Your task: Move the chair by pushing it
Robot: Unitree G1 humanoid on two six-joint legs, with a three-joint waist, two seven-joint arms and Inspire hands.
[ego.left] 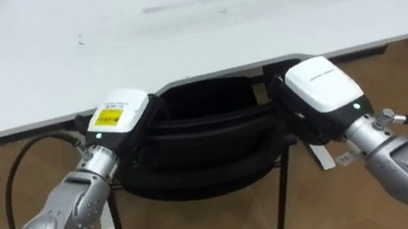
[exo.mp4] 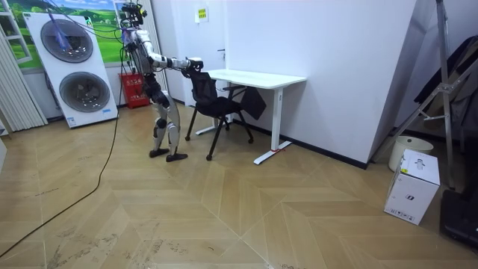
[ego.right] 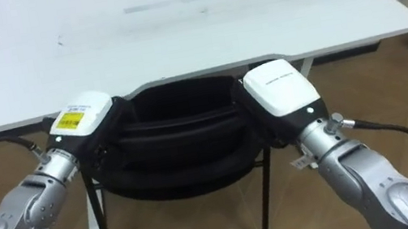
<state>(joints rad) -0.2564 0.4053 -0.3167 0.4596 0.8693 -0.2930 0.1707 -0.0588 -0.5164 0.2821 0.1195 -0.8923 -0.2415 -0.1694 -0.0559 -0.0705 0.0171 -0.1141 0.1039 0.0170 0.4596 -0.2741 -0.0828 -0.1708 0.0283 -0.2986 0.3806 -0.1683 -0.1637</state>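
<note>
Left robot hand (ego.left: 119, 115) and right robot hand (ego.left: 324, 95) against black chair (ego.left: 207, 134), grip indiscernible; white table (ego.left: 193, 42) just beyond.

chair (ego.left: 208, 142): black all over, seat, back and legs
desk (ego.left: 190, 26): white top with faint grey smudges; white legs in the room view
left hand (ego.left: 118, 114): white back, yellow label with dark print
right hand (ego.left: 324, 94): white back, plain
floor (exo.mp4: 224, 217): light brown wood, herringbone pattern
wall (exo.mp4: 336, 67): plain white
washing machines (exo.mp4: 69, 67): white, grey round doors
box (exo.mp4: 412, 185): white, small dark mark on the side
</note>
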